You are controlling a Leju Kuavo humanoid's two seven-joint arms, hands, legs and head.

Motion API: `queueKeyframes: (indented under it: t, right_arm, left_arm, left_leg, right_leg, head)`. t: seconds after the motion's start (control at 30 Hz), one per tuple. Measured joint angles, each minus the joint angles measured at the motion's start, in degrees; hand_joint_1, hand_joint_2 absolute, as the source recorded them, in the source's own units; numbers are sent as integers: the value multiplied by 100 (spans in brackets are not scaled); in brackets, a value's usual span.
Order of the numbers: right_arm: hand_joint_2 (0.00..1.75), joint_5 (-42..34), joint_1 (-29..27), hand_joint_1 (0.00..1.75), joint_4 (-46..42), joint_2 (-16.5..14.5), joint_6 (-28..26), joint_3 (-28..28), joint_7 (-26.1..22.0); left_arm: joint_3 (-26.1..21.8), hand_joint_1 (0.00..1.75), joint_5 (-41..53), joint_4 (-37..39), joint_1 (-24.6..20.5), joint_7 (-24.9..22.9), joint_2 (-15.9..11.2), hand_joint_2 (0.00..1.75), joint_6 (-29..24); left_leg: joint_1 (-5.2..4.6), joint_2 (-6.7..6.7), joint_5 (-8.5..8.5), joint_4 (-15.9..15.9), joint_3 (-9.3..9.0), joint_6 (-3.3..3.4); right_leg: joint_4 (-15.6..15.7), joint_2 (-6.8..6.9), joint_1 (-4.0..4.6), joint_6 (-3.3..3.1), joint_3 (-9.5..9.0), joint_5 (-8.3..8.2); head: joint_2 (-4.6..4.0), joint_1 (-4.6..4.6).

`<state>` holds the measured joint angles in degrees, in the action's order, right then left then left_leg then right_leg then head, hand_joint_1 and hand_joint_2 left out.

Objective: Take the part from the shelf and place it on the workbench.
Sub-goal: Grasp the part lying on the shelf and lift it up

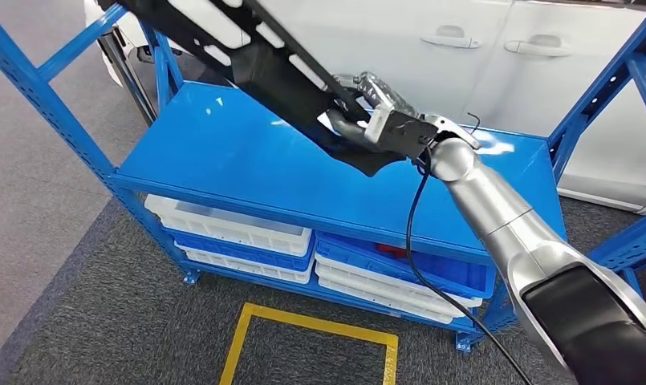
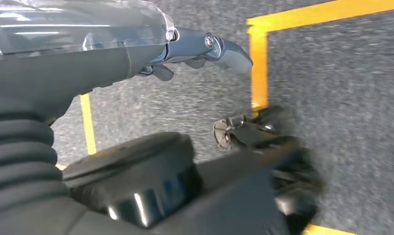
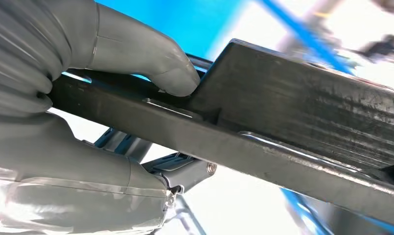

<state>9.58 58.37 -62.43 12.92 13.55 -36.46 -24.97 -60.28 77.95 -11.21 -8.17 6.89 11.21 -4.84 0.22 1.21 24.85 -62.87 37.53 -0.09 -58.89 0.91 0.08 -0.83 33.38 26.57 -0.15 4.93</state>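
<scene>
Right hand [image 1: 383, 112] clamped on long black metal part with flat bars and a channel-shaped body [image 1: 279, 76], thumb [image 3: 150, 63] pressed on its upper face, darker fingers [image 3: 185, 174] wrapped beneath. Part held up in the air, slanting from upper left down to the hand, above the top deck of blue steel shelf rack [image 1: 247, 172], apart from the deck surface. Left hand [image 2: 204, 49] hanging over grey carpet floor [image 2: 341, 98] marked with yellow tape lines [image 2: 258, 58], holding nothing, fingers loosely extended. White and blue plastic trays [image 1: 239, 233] stacked on lower shelf level. White car body [image 1: 432, 48] behind the rack
</scene>
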Motion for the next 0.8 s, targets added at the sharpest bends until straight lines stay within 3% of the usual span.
queueKeyframes:
  t: [0.07,0.13,0.2,0.3,0.33,0.37,0.4,0.47,0.53,0.6,0.7,0.8]
  right_arm:
    - [175,-507,-114,175,-365,4,136,106,-21]
    - [175,-899,-321,175,-663,4,237,180,-52]
    - [175,-1211,-551,175,-912,-1,314,258,-78]
    - [175,-1663,-967,175,-1208,-29,480,357,-152]
    - [175,-1791,-1150,175,-1291,-34,536,375,-196]
    - [175,-1894,-1344,175,-1374,-36,580,385,-247]
    - [175,-1961,-1529,175,-1456,-36,605,389,-301]
    - [175,-2034,-1849,175,-1633,-36,618,389,-412]
    - [175,-2070,-2136,175,-1823,-36,601,389,-513]
    - [175,-2063,-2444,175,-2005,-35,564,387,-579]
    - [175,-1970,-2800,175,-2213,15,495,380,-607]
    - [175,-1922,-2950,175,-2310,133,487,367,-605]
  left_arm:
    - [0,0,-26,0,-3,82,2,175,-3]
    - [-3,0,-81,0,-9,156,2,175,-15]
    - [-9,0,-137,0,-31,232,1,175,-34]
    - [-28,0,-235,0,-61,319,1,175,-78]
    - [-41,0,-267,0,-60,335,1,175,-89]
    - [-55,0,-292,0,-56,348,0,175,-96]
    - [-70,0,-317,0,-52,362,0,175,-101]
    - [-104,0,-353,0,-48,393,0,175,-107]
    - [-138,0,-390,0,-45,435,1,175,-114]
    - [-158,0,-415,0,-31,479,1,175,-113]
    - [-185,0,-470,0,-26,538,2,175,-90]
    - [-245,0,-556,0,-31,600,2,175,-83]
  left_leg:
    - [-8,20,-43,309,-149,43]
    - [-1,8,-58,361,-170,94]
    - [19,-6,-78,415,-201,154]
    - [20,-36,-73,438,-220,214]
    - [18,-42,-68,438,-223,222]
    - [17,-44,-64,437,-227,224]
    - [16,-43,-59,435,-232,223]
    - [15,-45,-44,431,-247,203]
    - [-2,-53,-26,419,-249,162]
    - [-8,-66,-16,421,-253,107]
    - [-1,-81,113,289,-217,19]
    - [9,-82,642,-673,199,-41]
  right_leg:
    - [0,-30,10,47,12,3]
    - [19,-49,12,103,14,2]
    - [-147,-59,4,157,82,127]
    - [-1147,-65,-31,222,579,579]
    - [-1447,-66,-44,236,743,656]
    - [-1562,-66,-57,242,823,629]
    - [-1443,-65,-68,242,790,496]
    - [-700,-44,-77,220,461,97]
    - [-73,-16,-44,184,167,-110]
    - [55,-19,-2,142,106,-109]
    - [110,-30,-34,47,73,-138]
    - [135,-26,-43,-10,54,-144]
  head:
    - [-1,0]
    - [-1,1]
    - [-1,0]
    - [-1,-1]
    - [-1,-1]
    - [-1,-1]
    - [0,-1]
    - [0,-1]
    - [0,0]
    - [0,0]
    - [0,1]
    - [0,1]
